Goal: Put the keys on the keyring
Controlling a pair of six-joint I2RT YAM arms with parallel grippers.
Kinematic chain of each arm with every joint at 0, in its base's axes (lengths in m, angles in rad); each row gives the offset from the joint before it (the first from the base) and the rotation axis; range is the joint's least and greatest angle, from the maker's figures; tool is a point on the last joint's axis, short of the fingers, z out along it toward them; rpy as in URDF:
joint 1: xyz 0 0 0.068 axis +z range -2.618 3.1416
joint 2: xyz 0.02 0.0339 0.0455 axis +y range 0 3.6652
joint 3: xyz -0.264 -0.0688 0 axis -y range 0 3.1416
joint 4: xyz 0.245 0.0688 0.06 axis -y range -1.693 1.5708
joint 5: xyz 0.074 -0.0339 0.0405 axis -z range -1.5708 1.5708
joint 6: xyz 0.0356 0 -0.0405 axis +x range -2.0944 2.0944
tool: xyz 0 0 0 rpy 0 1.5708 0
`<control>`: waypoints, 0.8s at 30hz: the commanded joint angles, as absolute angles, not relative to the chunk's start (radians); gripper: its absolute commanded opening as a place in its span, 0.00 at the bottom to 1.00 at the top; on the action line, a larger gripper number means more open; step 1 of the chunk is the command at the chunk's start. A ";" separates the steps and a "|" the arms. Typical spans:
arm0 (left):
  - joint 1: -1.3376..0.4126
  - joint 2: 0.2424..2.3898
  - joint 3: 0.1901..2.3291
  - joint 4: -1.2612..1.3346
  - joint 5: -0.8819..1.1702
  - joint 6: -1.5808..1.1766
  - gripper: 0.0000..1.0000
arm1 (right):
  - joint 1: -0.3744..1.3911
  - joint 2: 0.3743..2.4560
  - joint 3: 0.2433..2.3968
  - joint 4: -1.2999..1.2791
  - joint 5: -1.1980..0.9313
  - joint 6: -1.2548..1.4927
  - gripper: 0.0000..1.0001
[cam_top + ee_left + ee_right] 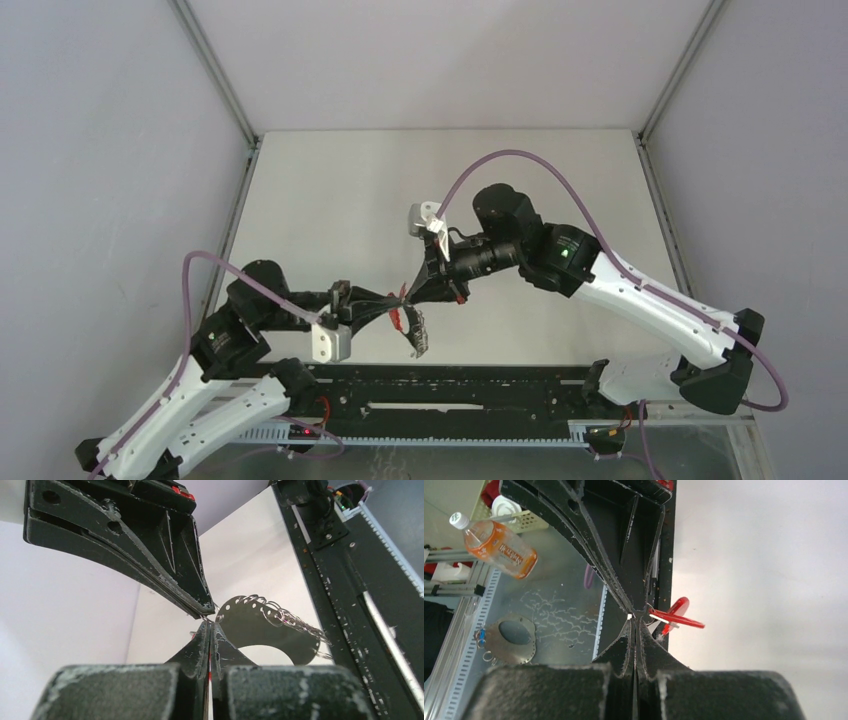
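Note:
Both grippers meet tip to tip above the table's near middle. My left gripper [398, 298] [210, 625] is shut, with a thin red sliver showing between its fingers. My right gripper [414, 288] [635, 620] is shut on a thin wire ring at the same spot. The keyring [418, 338] [250, 625] hangs beside the tips, a dark curved band pierced with holes and strung with silver rings. Two red pieces [676, 619] stick out beside the tips. I cannot tell key tag from band. A blue tag [481, 636] shows far off.
A black rail [450, 390] [350, 605] runs along the table's near edge, just below the grippers. Past it, a grey perforated band [514, 652] with small rings rests on a scratched grey surface. An orange-labelled bottle [499, 547] lies beyond that.

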State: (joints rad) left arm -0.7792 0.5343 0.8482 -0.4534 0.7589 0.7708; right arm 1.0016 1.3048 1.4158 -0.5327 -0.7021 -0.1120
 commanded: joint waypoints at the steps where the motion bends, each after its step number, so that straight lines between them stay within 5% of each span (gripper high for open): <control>1: -0.802 0.507 0.801 -0.455 0.724 0.867 0.00 | 0.992 1.237 1.389 -0.332 -0.615 -0.012 0.00; 13: -0.825 0.491 0.757 -0.379 0.658 0.839 0.01 | 0.992 1.169 1.265 -0.166 -0.504 0.087 0.00; 24: -0.825 0.535 0.818 -0.300 0.585 0.482 0.34 | 0.999 1.033 1.044 0.117 -0.420 0.141 0.00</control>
